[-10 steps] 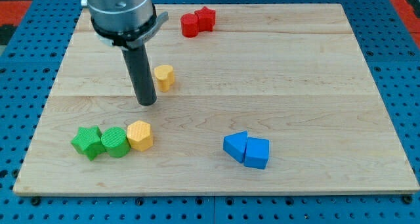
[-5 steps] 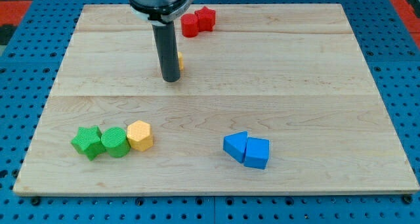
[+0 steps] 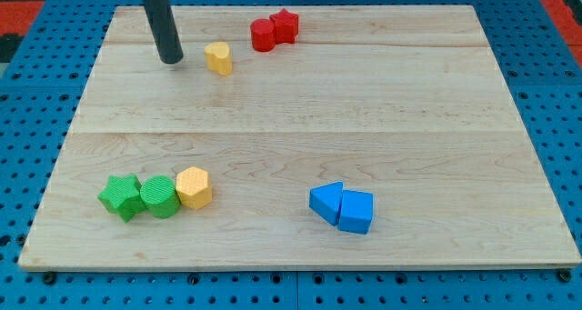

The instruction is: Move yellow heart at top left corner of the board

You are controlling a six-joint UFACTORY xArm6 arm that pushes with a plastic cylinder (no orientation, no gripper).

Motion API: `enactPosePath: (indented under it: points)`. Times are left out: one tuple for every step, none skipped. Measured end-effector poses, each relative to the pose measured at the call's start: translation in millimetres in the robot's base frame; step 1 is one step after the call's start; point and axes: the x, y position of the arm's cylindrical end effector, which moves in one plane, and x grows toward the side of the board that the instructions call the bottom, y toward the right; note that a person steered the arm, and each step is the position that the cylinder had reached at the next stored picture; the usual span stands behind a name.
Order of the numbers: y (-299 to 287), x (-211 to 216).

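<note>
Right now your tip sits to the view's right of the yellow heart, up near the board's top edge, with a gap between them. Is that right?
Not quite. In the camera view my tip sits to the view's left of the yellow heart, not its right. The rest holds: both are up near the top edge of the board, with a gap between them.

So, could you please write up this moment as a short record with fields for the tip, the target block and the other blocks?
tip: my tip is near the board's top left, apart from every block
target: yellow heart lies to the view's right of the tip, not touching it
top group: two red blocks touching
bottom left row: green star, green cylinder, yellow hexagon
bottom right: two blue blocks touching
</note>
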Motion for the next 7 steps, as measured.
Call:
enactPosePath:
  points:
    - [4.5, 27.4]
    - [51.0, 42.2]
    - [86.7, 49.1]
    - [106.6, 39.9]
    - [100.7, -19.5]
    - [71.3, -28.1]
    - [99.2, 2.6]
